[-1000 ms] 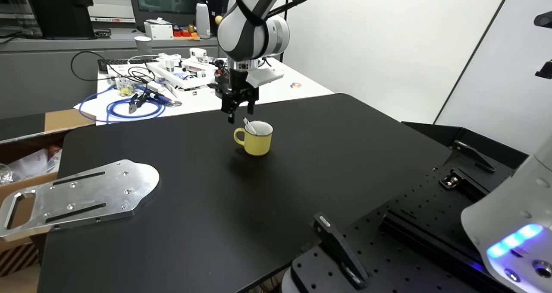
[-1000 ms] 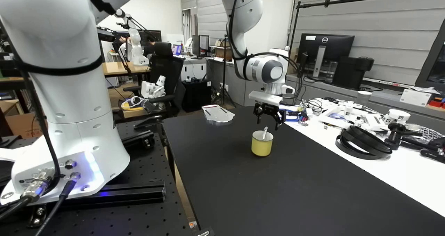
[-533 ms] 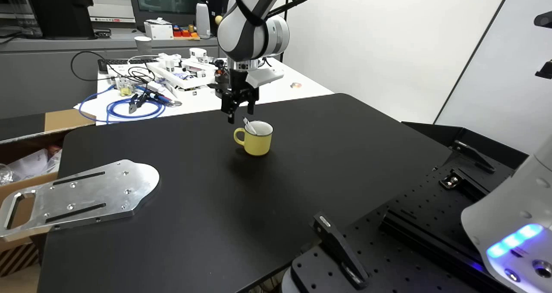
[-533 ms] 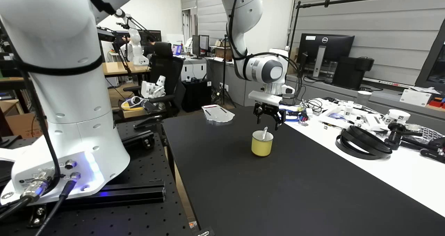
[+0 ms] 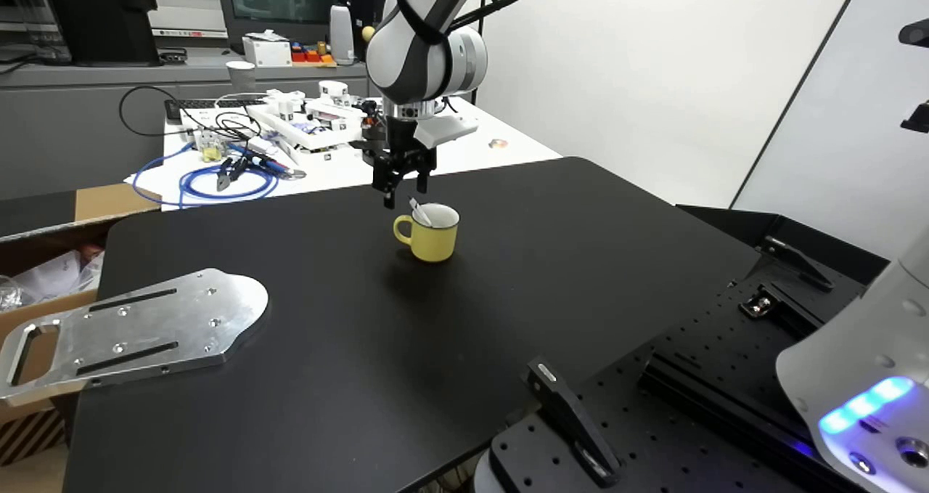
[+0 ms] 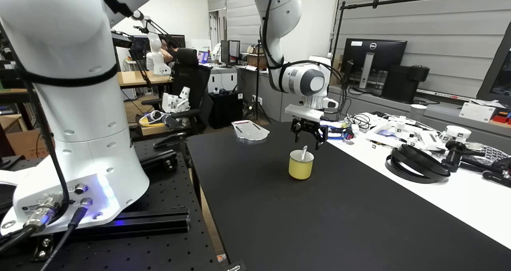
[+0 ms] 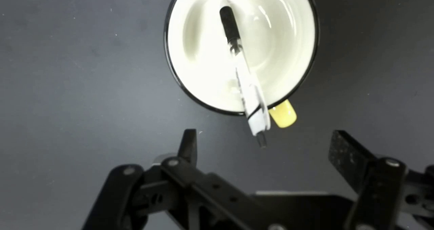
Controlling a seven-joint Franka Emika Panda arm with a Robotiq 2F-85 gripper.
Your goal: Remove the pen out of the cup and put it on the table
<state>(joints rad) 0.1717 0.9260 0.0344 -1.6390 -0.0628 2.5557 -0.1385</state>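
Observation:
The yellow cup (image 5: 435, 245) stands upright on the black table (image 5: 348, 406), and it also shows in an exterior view (image 6: 300, 169). The pen (image 7: 249, 91) leans in the cup (image 7: 288, 60), its dark end inside and its pale end past the rim, beside the yellow handle. The pen's top also shows in both exterior views (image 5: 419, 210) (image 6: 304, 152). My gripper (image 7: 263, 137) is open and empty. It is above the cup on the handle side, in both exterior views (image 5: 406, 192) (image 6: 307, 142). In the wrist view the pen's pale end lies between the fingertips, touching neither.
A grey metal plate (image 5: 167, 319) lies at a table edge, by a cardboard box (image 5: 109, 199). A white table (image 5: 519, 155) with cables and parts adjoins the black one. Black clamps (image 5: 573, 424) and the robot's perforated base plate (image 5: 697, 406) border another side.
My gripper, the cup and the pen have not visibly moved. Only a person far in the background has shifted.

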